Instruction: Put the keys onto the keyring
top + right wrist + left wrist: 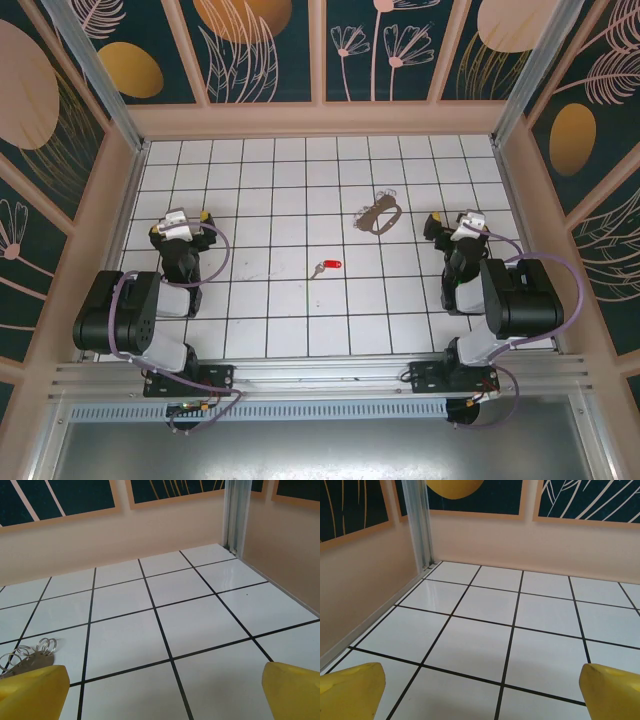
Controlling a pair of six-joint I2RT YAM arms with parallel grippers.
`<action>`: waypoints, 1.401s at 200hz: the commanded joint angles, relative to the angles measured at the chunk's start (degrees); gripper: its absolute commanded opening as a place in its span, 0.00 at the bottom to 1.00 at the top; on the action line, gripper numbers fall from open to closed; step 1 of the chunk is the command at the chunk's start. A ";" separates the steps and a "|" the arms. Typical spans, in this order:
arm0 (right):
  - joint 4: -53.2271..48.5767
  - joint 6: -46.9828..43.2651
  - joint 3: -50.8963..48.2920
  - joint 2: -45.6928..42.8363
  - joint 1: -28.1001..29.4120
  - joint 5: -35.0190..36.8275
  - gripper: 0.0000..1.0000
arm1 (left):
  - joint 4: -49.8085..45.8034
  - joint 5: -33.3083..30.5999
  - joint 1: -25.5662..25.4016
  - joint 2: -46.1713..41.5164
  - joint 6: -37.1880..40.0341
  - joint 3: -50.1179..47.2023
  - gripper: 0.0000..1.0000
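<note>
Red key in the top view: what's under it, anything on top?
The red key lies on the white tiled table with nothing on top of it, away from the keyring. The patch directly beneath it is covered by the key itself.

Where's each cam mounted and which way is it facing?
Top external: above and behind the bases, looking down on the tiled table; shows both arms, left gripper, right gripper, key, keyring.
Left wrist: on the left arm, facing the far-left corner; its yellow fingertips sit wide apart.
Right wrist: on the right arm, facing the far-right corner; yellow fingertips wide apart.
Shared: top external and right wrist both show the keyring.
</note>
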 commanded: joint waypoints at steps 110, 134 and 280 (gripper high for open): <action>2.92 0.40 -0.39 -0.24 0.21 1.51 0.99 | 2.39 0.87 0.26 -0.23 -0.74 -0.16 0.99; 2.93 0.36 -0.35 -0.20 0.22 1.48 0.99 | 2.43 0.86 0.26 -0.22 -0.72 -0.17 0.99; 2.90 0.79 -0.39 -0.30 -0.45 -0.13 0.99 | 2.22 0.97 0.31 -0.23 -0.72 -0.07 0.99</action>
